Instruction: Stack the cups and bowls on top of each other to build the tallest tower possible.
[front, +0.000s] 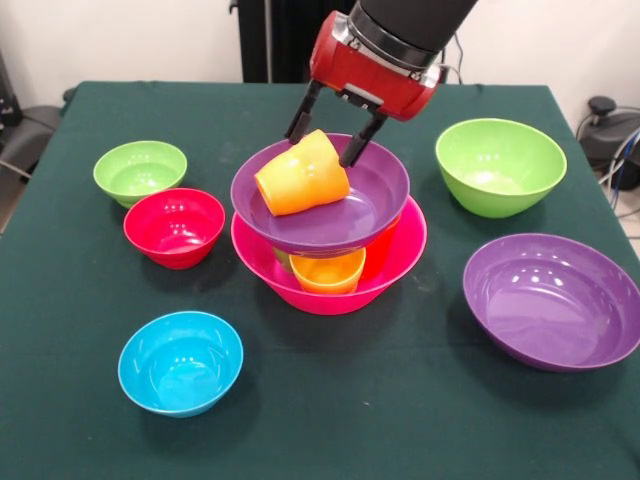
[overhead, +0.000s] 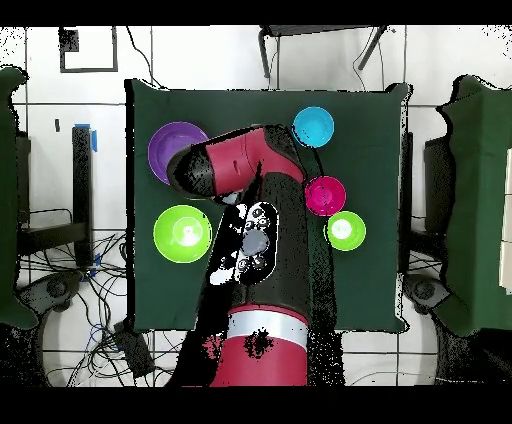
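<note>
**Tilted cup between open fingers atop tower**

Pictured mid-table in the front view: gripper (front: 329, 139) with fingers straddling a yellow-orange cup (front: 303, 173), tipped on its side inside a purple bowl (front: 372, 196). Beneath, the hot-pink bowl (front: 400, 262) with an orange cup (front: 328, 271) and a red-orange cup (front: 383, 249) inside. Scattered around: small light-green bowl (front: 140, 171) at 10 o'clock, red bowl (front: 174, 226) at 9, blue bowl (front: 181, 362) at 7, second purple bowl (front: 551, 300) at 4, medium light-green bowl (front: 500, 166) at 2. Overhead, tower hidden under the arm (overhead: 255, 170).
</note>
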